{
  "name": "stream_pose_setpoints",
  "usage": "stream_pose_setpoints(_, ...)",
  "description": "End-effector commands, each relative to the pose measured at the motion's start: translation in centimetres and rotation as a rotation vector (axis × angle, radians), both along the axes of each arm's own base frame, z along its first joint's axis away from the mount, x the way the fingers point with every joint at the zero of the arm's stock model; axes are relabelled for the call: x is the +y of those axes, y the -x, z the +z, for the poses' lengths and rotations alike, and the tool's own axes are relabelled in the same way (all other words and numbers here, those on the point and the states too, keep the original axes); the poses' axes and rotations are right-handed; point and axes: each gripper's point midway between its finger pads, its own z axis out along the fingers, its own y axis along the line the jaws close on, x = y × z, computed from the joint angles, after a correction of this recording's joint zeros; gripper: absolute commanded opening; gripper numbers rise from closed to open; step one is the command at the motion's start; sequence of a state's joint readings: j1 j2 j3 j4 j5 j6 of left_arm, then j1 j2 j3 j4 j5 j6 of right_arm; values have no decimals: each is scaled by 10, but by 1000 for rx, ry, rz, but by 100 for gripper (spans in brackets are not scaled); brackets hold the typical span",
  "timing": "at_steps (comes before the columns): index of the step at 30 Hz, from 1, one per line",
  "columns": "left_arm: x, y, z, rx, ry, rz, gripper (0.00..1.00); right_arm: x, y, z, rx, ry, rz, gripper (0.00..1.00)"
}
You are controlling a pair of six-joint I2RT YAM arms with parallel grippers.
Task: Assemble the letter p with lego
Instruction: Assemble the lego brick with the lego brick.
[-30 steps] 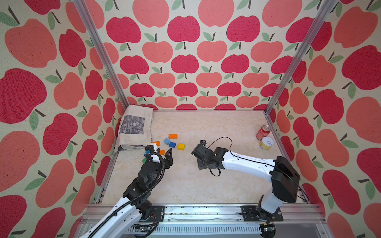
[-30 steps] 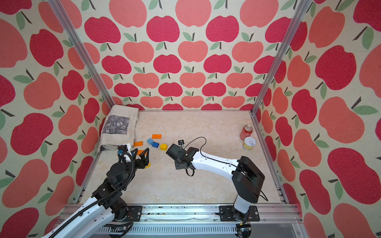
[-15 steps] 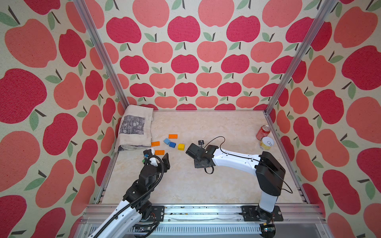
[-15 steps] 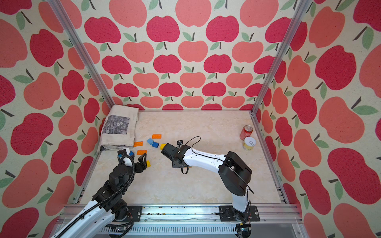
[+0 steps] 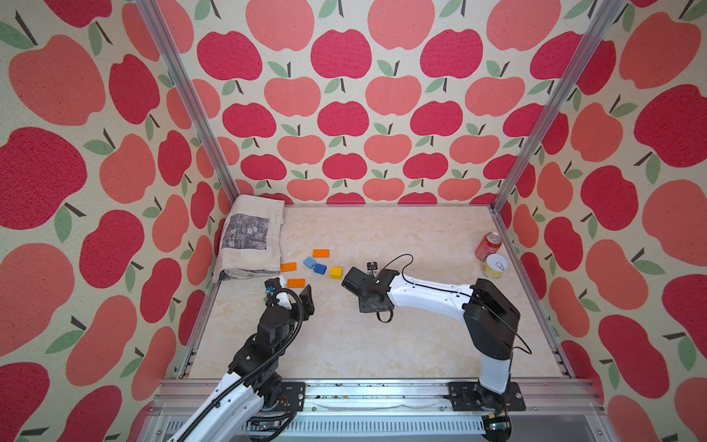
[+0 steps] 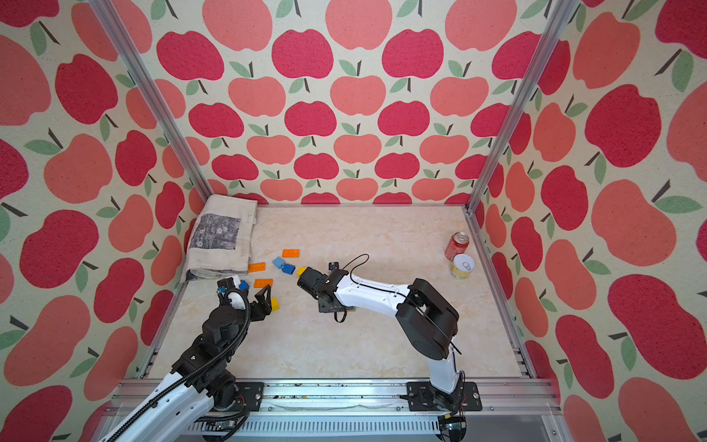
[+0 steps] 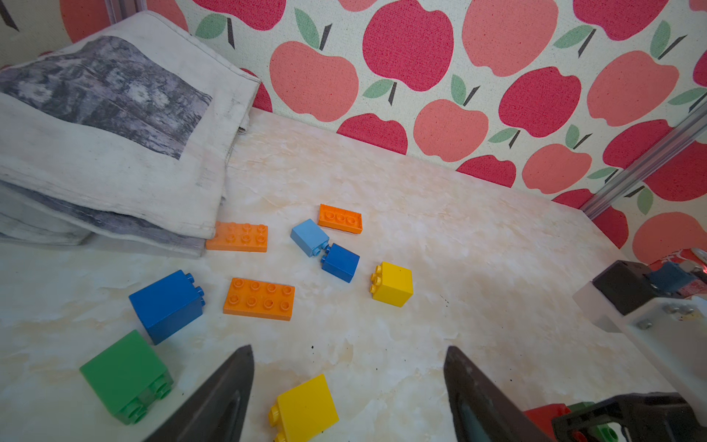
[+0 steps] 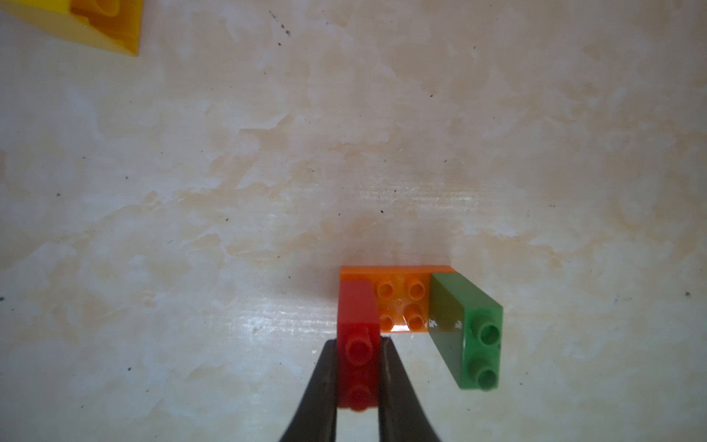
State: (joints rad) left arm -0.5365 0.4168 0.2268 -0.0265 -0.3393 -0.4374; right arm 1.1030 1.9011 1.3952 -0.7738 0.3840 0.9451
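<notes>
Right gripper (image 8: 358, 342) pinched shut on red brick (image 8: 355, 306), red brick seated on orange plate (image 8: 399, 302) alongside green brick (image 8: 466, 333), left gripper (image 7: 348, 354) spread wide, holding nothing, yellow brick (image 7: 304, 409) just below the gap between its jaws, other loose bricks (image 7: 259, 298) ahead.

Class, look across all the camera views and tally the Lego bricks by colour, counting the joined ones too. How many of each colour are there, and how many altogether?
orange bricks: 4
yellow bricks: 2
blue bricks: 2
green bricks: 2
light blue brick: 1
red brick: 1
Total: 12
</notes>
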Motion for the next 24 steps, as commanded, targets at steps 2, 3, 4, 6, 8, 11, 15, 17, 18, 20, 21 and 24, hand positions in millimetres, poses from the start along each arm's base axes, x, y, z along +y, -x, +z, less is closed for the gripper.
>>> stream_pose_setpoints(2,0,1,-6,11,19,-3,80,-5,-3,-4,7,23,-31,0)
stream_pose_setpoints(3,0,1,-5,10,21,-4,80,-6,-3,-5,8,25,-33,0)
stream_pose_setpoints(4,0,1,-5,10,22,-4,80,-7,-3,-6,9,26,-35,0)
stream_pose_setpoints(6,0,1,-5,11,22,-4,80,-7,-3,-8,14,27,-38,0)
stream_pose_setpoints(8,-1,1,-5,10,24,-5,80,-8,-3,-11,19,27,-40,0)
stream_pose_setpoints(11,0,1,-5,12,23,-4,80,-7,-4,-14,27,20,-43,0)
stream_pose_setpoints(15,0,1,-5,13,23,-2,80,-10,-3,-18,42,31,-47,0)
stream_pose_setpoints(17,0,1,-6,14,21,-1,80,-12,-2,-21,51,38,-49,0)
stream_pose_setpoints(18,1,1,-6,14,21,1,80,-12,-2,-23,53,38,-51,0)
stream_pose_setpoints(20,1,1,-5,13,21,2,80,-13,-1,-28,71,45,-54,0)
stream_pose_setpoints(21,1,1,-5,14,21,2,80,-14,-1,-31,80,47,-57,0)
stream_pose_setpoints(24,1,1,-5,15,19,3,81,-15,2,-46,122,65,-55,0)
